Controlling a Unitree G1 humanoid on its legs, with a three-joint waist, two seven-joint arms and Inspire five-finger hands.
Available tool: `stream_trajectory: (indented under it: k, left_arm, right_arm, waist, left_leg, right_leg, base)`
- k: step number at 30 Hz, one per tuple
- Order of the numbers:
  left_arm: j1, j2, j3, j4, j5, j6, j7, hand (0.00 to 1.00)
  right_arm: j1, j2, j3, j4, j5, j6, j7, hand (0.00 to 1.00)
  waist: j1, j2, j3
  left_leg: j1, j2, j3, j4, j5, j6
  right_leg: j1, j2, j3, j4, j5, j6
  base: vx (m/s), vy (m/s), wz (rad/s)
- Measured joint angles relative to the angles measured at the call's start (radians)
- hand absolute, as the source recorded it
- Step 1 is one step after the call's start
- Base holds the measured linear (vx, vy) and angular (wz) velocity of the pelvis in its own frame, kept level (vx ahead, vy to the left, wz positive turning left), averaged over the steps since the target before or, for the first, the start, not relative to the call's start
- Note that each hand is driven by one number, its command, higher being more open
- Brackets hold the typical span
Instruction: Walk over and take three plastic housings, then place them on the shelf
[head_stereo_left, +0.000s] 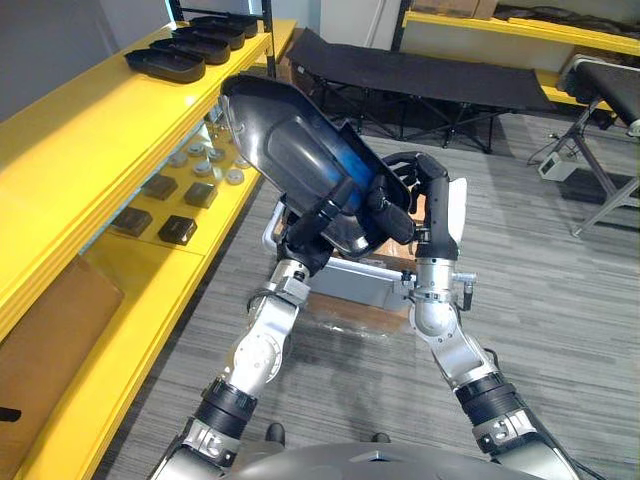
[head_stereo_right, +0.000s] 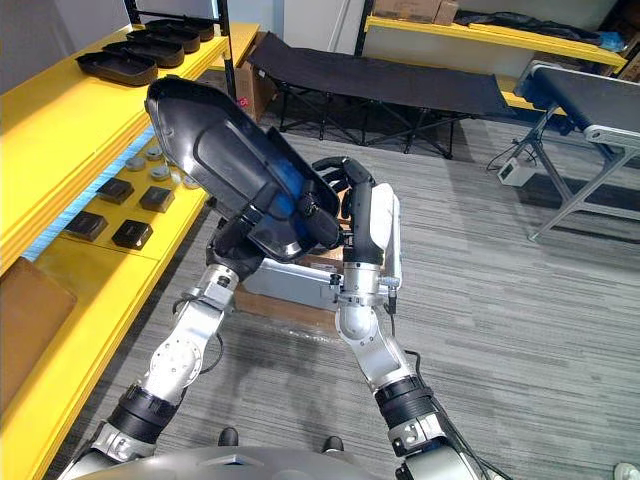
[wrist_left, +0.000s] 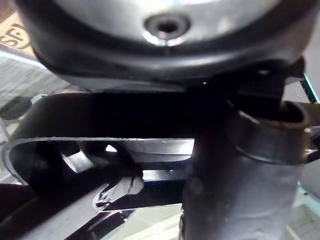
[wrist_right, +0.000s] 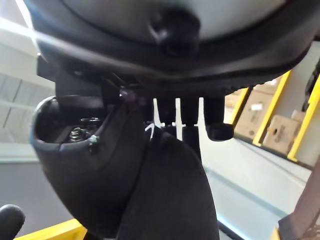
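You've got one raised housing (head_stereo_left: 285, 140) at 12 o'clock, four shelved housings (head_stereo_left: 165, 65) in a row at 10 o'clock, and four square black blocks (head_stereo_left: 177, 229) at 9 o'clock

Two head eyes downward on the same housing (head_stereo_left: 290, 140) beside yellow shelf (head_stereo_left: 90, 140); wrist cameras tight against it.

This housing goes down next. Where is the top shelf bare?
The held housing is up by the top shelf, which is bare yellow from the row of housings at its far end toward the robot. That far end is crowded. The lower shelf carries small parts.
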Motion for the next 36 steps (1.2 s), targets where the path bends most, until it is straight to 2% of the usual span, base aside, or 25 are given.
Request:
stream_trajectory:
  k: [6, 10, 14, 15, 18, 22, 25, 28, 30, 31, 36]
  left_arm:
    - [-0.001, 0.015, -0.054, 0.003, 0.037, -0.029, 0.122, 0.0]
    - [-0.001, 0.018, -0.051, 0.048, 0.051, -0.119, 0.173, 0.0]
    - [-0.001, 0.023, -0.047, 0.05, 0.171, -0.195, 0.223, 0.0]
    - [-0.001, 0.022, -0.04, 0.049, 0.202, -0.221, 0.239, 0.0]
    - [-0.001, 0.021, -0.018, 0.047, 0.276, -0.263, 0.271, 0.0]
    - [-0.001, 0.018, 0.028, 0.041, 0.403, -0.263, 0.302, 0.0]
    - [-0.001, -0.002, 0.04, 0.025, 0.471, -0.259, 0.336, 0.0]
    - [0.006, -0.038, 0.082, -0.018, 0.514, -0.245, 0.373, 0.0]
    - [0.015, -0.054, 0.124, -0.072, 0.565, -0.233, 0.397, 0.0]
    - [0.016, -0.059, 0.137, -0.083, 0.581, -0.232, 0.403, 0.0]
    - [0.053, -0.075, 0.284, -0.167, 0.794, -0.231, 0.488, 0.0]
  right_arm:
    - [0.015, -0.027, 0.031, 0.001, 0.039, -0.01, -0.018, 0.0]
    - [0.016, -0.038, 0.09, -0.01, 0.035, -0.038, -0.021, 0.0]
    - [0.017, -0.023, 0.112, -0.011, 0.035, -0.041, -0.028, 0.0]
    - [0.018, -0.007, 0.12, -0.011, 0.035, -0.041, -0.03, 1.0]
    - [0.031, 0.029, 0.131, -0.011, 0.036, -0.054, -0.029, 1.0]
    - [0.069, 0.028, 0.171, -0.012, 0.039, -0.09, 0.033, 1.0]
    - [0.088, 0.032, 0.192, -0.015, 0.058, -0.095, 0.068, 1.0]
    - [0.127, 0.038, 0.175, -0.068, 0.142, -0.095, 0.159, 1.0]
    - [0.157, 0.037, 0.118, -0.137, 0.221, -0.085, 0.264, 1.0]
    - [0.161, 0.037, 0.103, -0.151, 0.242, -0.084, 0.286, 1.0]
    - [0.221, 0.038, -0.07, -0.22, 0.516, -0.074, 0.451, 1.0]
  waist:
    - [0.0, -0.001, -0.001]
    - [0.0, -0.004, -0.003]
    - [0.011, -0.007, -0.005]
    - [0.011, -0.01, -0.007]
    - [0.011, -0.019, -0.013]
    - [0.009, -0.026, -0.017]
    - [0.009, -0.026, -0.017]
    - [0.008, -0.026, -0.017]
    - [0.008, -0.026, -0.017]
    - [0.007, -0.026, -0.017]
    - [-0.016, -0.026, -0.017]
  left_leg:
    - [-0.002, 0.007, -0.003, 0.004, -0.001, -0.002]
    - [-0.006, 0.01, -0.004, 0.005, 0.0, -0.003]
    - [-0.007, 0.009, -0.007, 0.005, 0.0, -0.004]
    - [-0.007, 0.009, -0.008, 0.005, 0.0, -0.004]
    - [-0.007, 0.009, -0.008, 0.005, 0.0, -0.004]
    - [-0.003, 0.008, -0.007, 0.006, 0.0, -0.004]
    - [-0.001, 0.008, -0.01, 0.004, 0.0, -0.004]
    - [-0.001, 0.008, -0.009, 0.004, 0.0, -0.005]
    - [0.0, 0.008, -0.005, 0.004, 0.0, -0.005]
    - [-0.001, 0.008, -0.003, 0.004, 0.0, -0.006]
    - [0.004, 0.01, 0.009, 0.003, -0.001, -0.007]
  right_leg:
    - [0.009, 0.011, -0.001, -0.016, 0.008, -0.003]
    - [0.012, 0.015, -0.004, -0.033, 0.018, -0.009]
    - [0.013, 0.015, -0.005, -0.034, 0.018, -0.009]
    - [0.013, 0.016, -0.006, -0.035, 0.018, -0.009]
    - [0.013, 0.015, -0.005, -0.035, 0.018, -0.009]
    - [0.013, 0.013, -0.014, -0.026, 0.014, -0.014]
    - [0.01, 0.013, -0.02, -0.01, 0.005, -0.026]
    - [0.007, 0.014, -0.021, -0.005, 0.001, -0.031]
    - [-0.001, 0.015, -0.016, 0.006, -0.001, -0.034]
    - [-0.003, 0.015, -0.014, 0.007, -0.001, -0.033]
    - [-0.007, 0.016, 0.001, 0.009, 0.001, -0.031]
  base:
    - [-0.04, -0.016, 0.0]
    - [0.0, 0.0, 0.0]
    - [0.0, -0.001, 0.01]
    - [0.0, 0.0, 0.0]
    - [0.0, 0.0, 0.0]
    - [-0.03, -0.001, 0.0]
    - [-0.03, -0.001, 0.05]
    - [-0.02, 0.0, -0.01]
    - [-0.02, 0.002, -0.06]
    - [-0.02, 0.0, -0.09]
    - [-0.02, -0.002, -0.07]
